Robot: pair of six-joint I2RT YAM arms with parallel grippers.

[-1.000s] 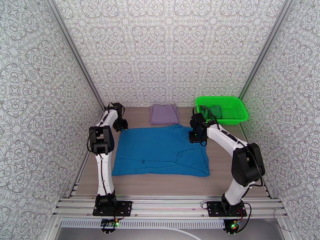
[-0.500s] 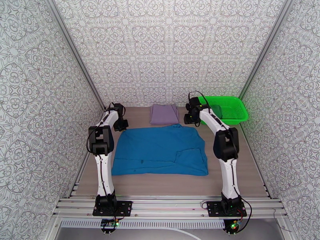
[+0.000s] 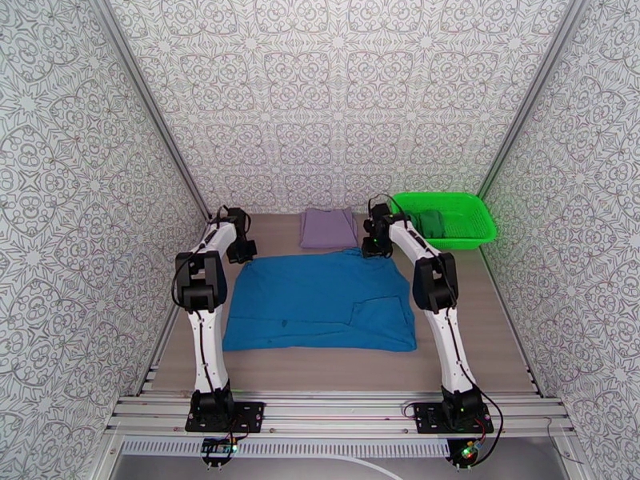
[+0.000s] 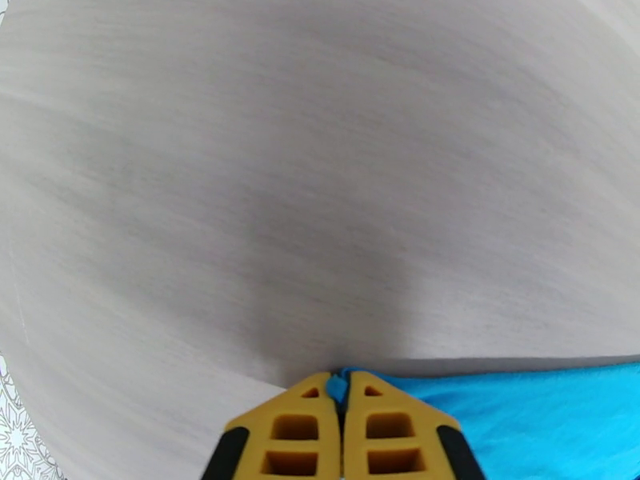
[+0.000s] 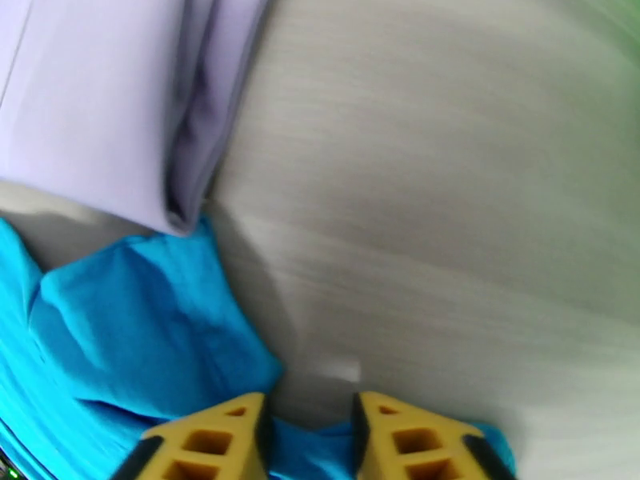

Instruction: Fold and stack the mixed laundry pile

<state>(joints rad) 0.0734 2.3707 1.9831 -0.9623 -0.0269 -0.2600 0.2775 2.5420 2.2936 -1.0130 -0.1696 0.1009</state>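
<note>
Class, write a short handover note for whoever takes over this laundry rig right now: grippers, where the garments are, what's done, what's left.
Left gripper: shut on the far left corner of the blue garment.
Right gripper: jaws apart at the blue garment's far right corner, not clamped.
Blue garment lies spread on the table; lavender garment sits folded behind it; dark green garment is in the green basket.
Done: lavender folded.
Left: fold blue, fetch and fold dark green, stack all three.
</note>
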